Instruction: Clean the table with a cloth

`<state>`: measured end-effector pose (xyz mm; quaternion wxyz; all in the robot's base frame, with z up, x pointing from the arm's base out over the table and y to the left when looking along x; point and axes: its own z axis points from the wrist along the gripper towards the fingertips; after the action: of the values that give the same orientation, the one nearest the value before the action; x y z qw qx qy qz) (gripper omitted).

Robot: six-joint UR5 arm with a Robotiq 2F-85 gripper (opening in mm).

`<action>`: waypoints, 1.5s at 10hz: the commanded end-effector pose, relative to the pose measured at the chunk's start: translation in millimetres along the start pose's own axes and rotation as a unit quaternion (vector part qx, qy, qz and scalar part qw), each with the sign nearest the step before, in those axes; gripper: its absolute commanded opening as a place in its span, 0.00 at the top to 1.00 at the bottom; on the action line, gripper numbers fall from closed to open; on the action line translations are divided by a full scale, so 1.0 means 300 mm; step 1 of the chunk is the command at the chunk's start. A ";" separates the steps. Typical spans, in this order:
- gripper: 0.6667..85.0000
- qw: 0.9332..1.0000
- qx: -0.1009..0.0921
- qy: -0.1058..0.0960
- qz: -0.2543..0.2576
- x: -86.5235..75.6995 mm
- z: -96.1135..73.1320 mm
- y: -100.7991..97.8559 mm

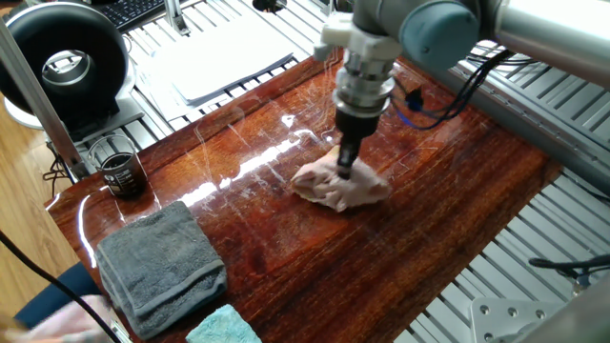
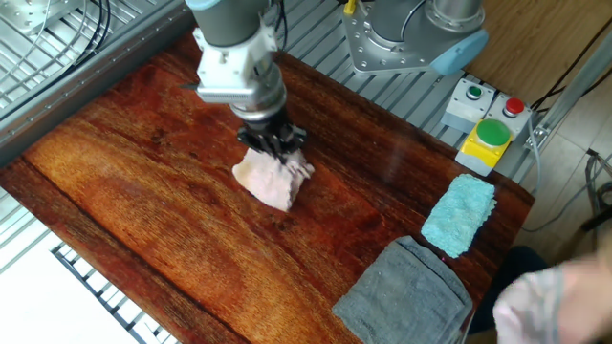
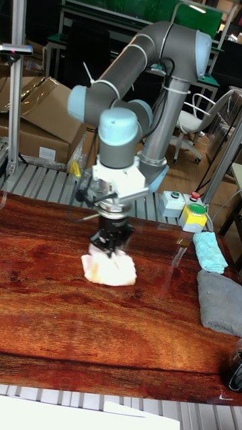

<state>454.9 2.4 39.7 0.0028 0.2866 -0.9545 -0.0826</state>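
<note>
My fingers [image 1: 345,171] pinch the cloth [image 1: 341,187] at its bunched top, pressing it mid-worktop [image 1: 448,210]. Cloth looks light, soft, nubbly; should drag easily, could slip loose. Worktop glossy, slick, plenty of room; grey towel [image 1: 160,259] and blue cloth [image 2: 459,214] close together.
</note>
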 end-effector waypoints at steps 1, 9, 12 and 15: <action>1.00 0.997 0.031 0.005 -0.070 0.074 -0.045 -0.147; 1.00 0.989 0.057 -0.030 -0.136 -0.032 -0.026 -0.262; 1.00 0.997 0.003 -0.049 -0.053 -0.112 -0.001 -0.138; 0.51 0.998 0.005 -0.044 -0.032 -0.157 0.020 -0.056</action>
<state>501.5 -14.5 32.6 -0.0406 0.3390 -0.9370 -0.0733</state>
